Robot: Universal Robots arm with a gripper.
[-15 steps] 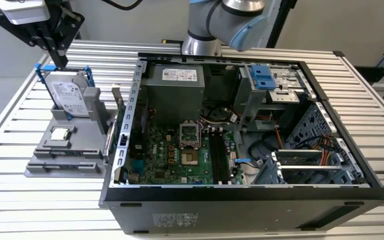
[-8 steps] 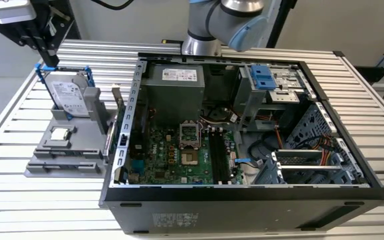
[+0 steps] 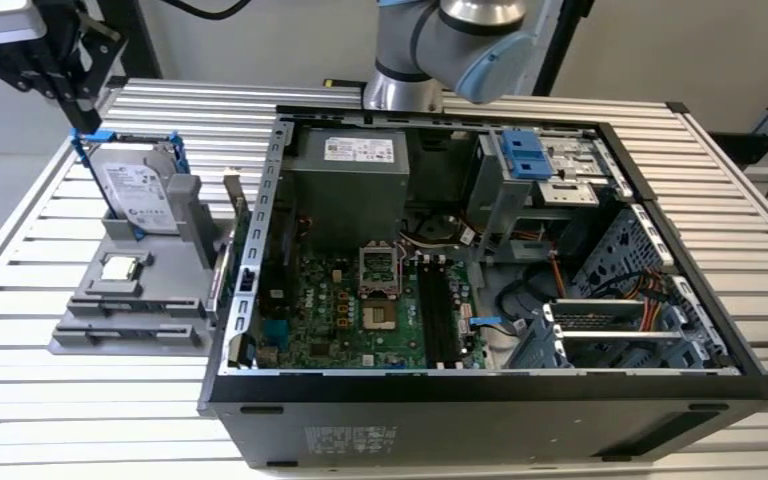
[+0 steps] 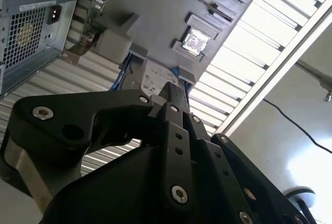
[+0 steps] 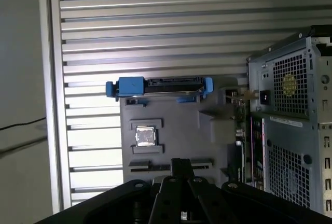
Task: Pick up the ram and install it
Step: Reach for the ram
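Observation:
The ram (image 3: 231,210) is a thin dark stick standing on its edge in a long slotted holder at the front of the grey fixture (image 3: 117,320). In the first wrist view the ram (image 5: 240,112) shows edge-on in the fixture, partly hidden by my gripper. My gripper (image 3: 80,108) hangs at the exterior view's upper left, above the blue-framed hard drive (image 3: 131,195) and well away from the ram. Its fingers (image 4: 174,92) meet at their tips with nothing between them. The black memory slots (image 3: 439,310) lie on the green motherboard (image 3: 344,310) inside the case.
The open computer case (image 3: 491,390) takes up the middle of the slatted metal table (image 3: 37,400). A processor chip (image 3: 120,267) rests in the fixture. Inside the case are a power supply (image 3: 344,175), drive cages (image 3: 544,165) and cables. The arm's base (image 3: 404,60) stands behind the case.

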